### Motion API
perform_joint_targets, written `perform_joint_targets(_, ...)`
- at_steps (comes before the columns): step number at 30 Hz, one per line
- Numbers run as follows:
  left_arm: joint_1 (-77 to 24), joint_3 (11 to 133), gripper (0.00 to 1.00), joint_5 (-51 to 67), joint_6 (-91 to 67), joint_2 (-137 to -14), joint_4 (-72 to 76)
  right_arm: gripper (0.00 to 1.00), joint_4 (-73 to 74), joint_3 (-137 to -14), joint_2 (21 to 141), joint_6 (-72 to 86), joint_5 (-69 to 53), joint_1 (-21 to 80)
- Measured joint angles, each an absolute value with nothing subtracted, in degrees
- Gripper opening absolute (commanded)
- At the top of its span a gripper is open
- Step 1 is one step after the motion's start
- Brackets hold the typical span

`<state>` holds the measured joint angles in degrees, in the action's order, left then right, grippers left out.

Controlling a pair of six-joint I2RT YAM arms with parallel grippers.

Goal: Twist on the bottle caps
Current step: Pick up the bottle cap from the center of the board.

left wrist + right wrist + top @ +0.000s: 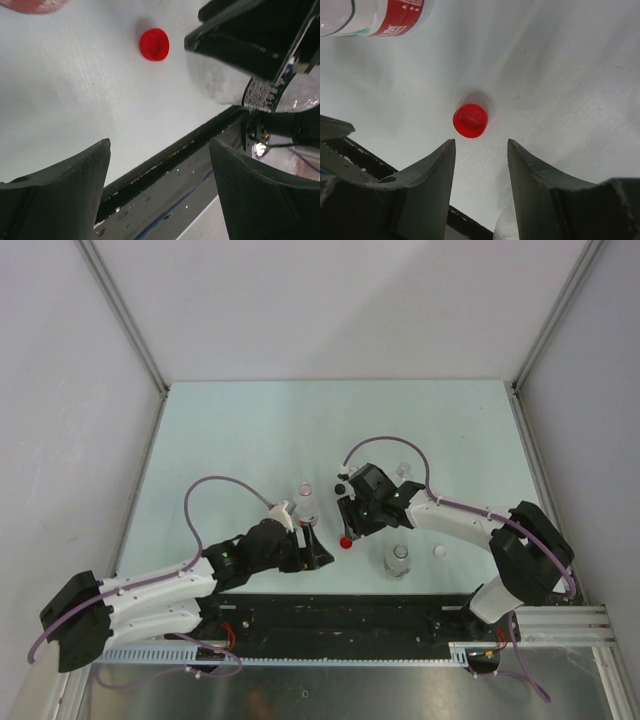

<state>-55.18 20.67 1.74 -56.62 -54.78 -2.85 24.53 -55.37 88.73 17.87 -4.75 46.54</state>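
Note:
A red cap lies flat on the pale table, just beyond the tips of my right gripper, which is open and empty above it. In the top view the red cap sits under my right gripper. My left gripper is open with nothing between its fingers, low near the table's front edge. The red cap lies ahead of it. The bottle with a red-and-white label stands uncapped just beyond my left gripper. A clear bottle stands right of the red cap.
A whitish cap lies right of the clear bottle. Another clear bottle stands behind the right arm. The black front rail runs close under the left gripper.

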Motion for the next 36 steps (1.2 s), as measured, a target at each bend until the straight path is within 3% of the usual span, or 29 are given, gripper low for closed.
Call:
perform_joint_targets(14,-55.27,18.55,0.95,-7.27,-57.63,-45.21,-5.93,0.42,19.94,-55.29,96.64,18.09,-4.58,47.86)
perform_joint_targets(32,-54.7,18.44,0.97,-14.39,-54.41,-34.79,-15.27,0.03,17.87,-55.35,97.65,17.65,-2.63,48.8)
perform_joint_targets(36,-54.57,18.63,0.98,-16.49,-52.99,-31.92,-18.28,0.0,17.93,-55.4,97.45,17.26,-2.5,48.95)
